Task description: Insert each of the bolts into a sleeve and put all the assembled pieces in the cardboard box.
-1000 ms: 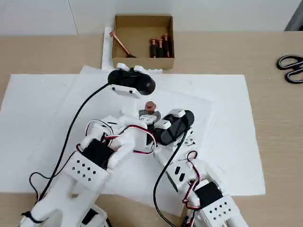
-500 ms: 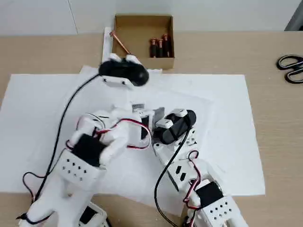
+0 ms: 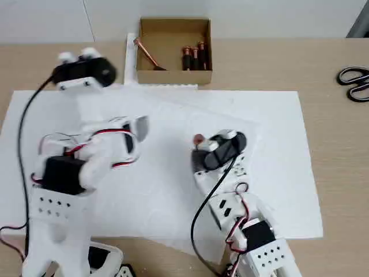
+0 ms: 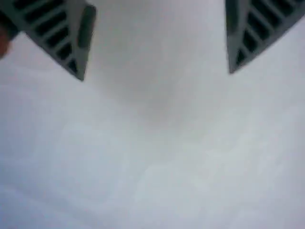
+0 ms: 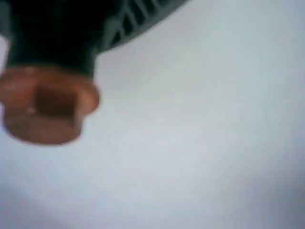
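My right gripper point(image 3: 200, 151) hovers over the middle of the white paper, shut on a black sleeve point(image 5: 47, 40) with a copper bolt point(image 5: 45, 105) in it. The bolt head point(image 3: 198, 139) pokes out toward the left. One ribbed finger point(image 5: 138, 19) lies beside the sleeve. My left gripper point(image 3: 140, 127) is further left over bare paper, open with nothing between its fingers point(image 4: 78, 43). The cardboard box point(image 3: 173, 74) at the back holds three assembled pieces point(image 3: 195, 57) on its right side and a long copper bolt point(image 3: 149, 53) leaning at its left.
A white paper sheet point(image 3: 277, 150) covers most of the wooden table. Black scissors point(image 3: 354, 82) lie at the far right edge. A white strip point(image 3: 130, 57) stands against the box's left wall.
My left gripper let go of the piece and swung away to the left, now open. The right gripper kept the sleeve with the bolt and shifted slightly right.
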Tool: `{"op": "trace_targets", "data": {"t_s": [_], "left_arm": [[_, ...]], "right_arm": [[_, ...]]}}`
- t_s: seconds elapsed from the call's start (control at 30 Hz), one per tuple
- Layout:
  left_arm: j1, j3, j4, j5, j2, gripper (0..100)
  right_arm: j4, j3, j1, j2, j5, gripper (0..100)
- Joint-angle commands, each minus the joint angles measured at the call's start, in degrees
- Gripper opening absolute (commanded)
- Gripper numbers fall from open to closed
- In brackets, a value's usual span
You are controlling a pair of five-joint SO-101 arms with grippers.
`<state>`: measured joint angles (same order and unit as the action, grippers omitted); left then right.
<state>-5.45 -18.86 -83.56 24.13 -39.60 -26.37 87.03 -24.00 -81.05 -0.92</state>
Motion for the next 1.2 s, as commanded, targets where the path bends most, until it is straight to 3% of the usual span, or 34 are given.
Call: {"op": "trace_targets", "data": {"t_s": [0.0,0.13,0.27,0.73,1.17], "left_arm": [[3.25,2.33,-5.19,-0.53,-0.35,18],[3.43,0.13,-6.68,-0.53,-0.7,18],[3.52,-0.92,-6.68,-0.53,-0.7,18],[3.52,-0.92,-9.58,-0.53,-0.7,18],[3.6,-0.92,-9.58,-0.53,-0.7,18]], "right_arm": [[-6.46,-11.25,4.44,2.33,-0.26,0.4],[-8.04,-24.97,5.05,12.35,-0.26,0.4],[-2.51,-38.07,5.14,27.12,-0.35,0.4],[43.3,-71.82,5.14,87.16,-0.44,0.4],[47.78,-115.34,5.14,130.68,-0.44,0.4]]}}
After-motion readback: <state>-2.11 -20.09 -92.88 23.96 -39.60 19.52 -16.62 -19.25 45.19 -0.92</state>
